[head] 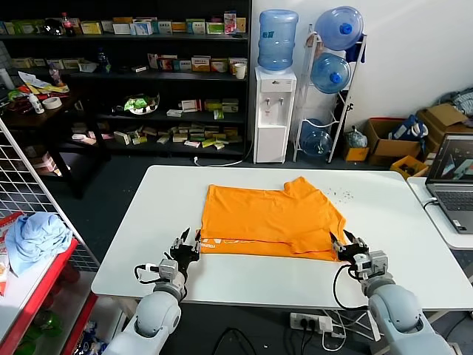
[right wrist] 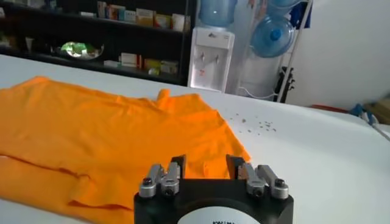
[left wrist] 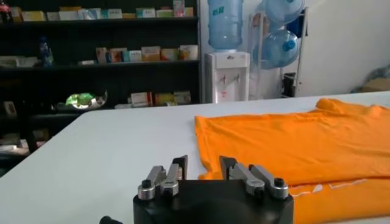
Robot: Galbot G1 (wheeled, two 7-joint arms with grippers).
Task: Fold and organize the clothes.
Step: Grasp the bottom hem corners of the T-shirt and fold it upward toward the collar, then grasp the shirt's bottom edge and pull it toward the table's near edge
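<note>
T-shirt (head: 270, 220): lies flat near the middle of the white table (head: 148, 259), orange, with one layer laid over another. A strip of the lower layer shows along the near edge and carries small white lettering.
Fold state: judged as one lengthwise fold done; the doubled edge runs parallel to the near table edge. One sleeve sticks out at the far right corner.
Left gripper (head: 186, 244): at the near left corner of the T-shirt, jaws apart, holding nothing. The cloth lies just ahead of its fingertips.
Right gripper (head: 347, 243): at the near right corner, jaws apart, empty, fingertips at the cloth edge.
Remaining work: judged as further folds to bring the T-shirt to a compact shape, then placing it tidily.
Surroundings: a laptop (head: 452, 181) sits on a side table at right; a light blue cloth bundle (head: 33, 237) lies on a rack at left, well apart.
</note>
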